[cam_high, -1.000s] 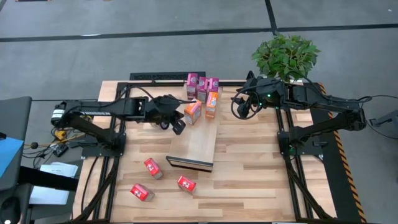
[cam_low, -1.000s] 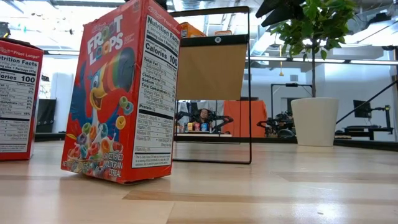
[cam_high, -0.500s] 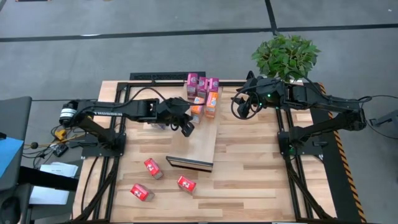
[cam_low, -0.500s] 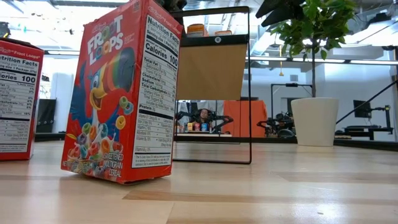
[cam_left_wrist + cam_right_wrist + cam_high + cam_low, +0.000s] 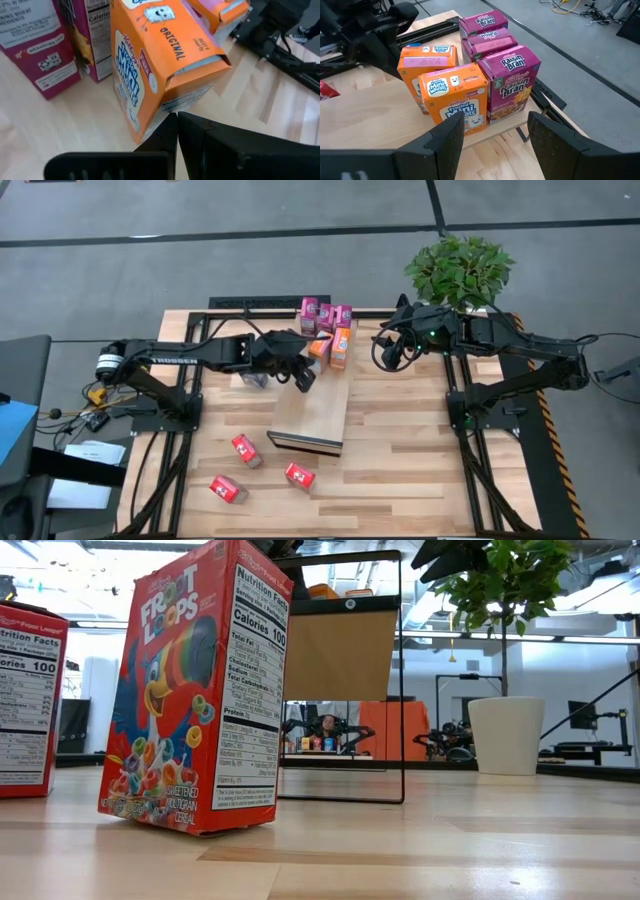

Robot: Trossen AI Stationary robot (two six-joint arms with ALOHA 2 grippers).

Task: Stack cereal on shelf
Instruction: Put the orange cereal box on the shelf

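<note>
While the left claw point(image 5: 303, 376) is shut against an orange cereal box point(image 5: 321, 348) over the shelf's point(image 5: 318, 415) far end, it looks light, thin-walled and crushable; grip flat faces. Beside the boxes, the right claw point(image 5: 385, 350) hangs open.

overhead, table-level, two close wrist views

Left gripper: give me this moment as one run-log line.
left gripper: jaws shut, against tilted orange box on shelf | right gripper: jaws open, waiting by plant | three red boxes off shelf
</note>
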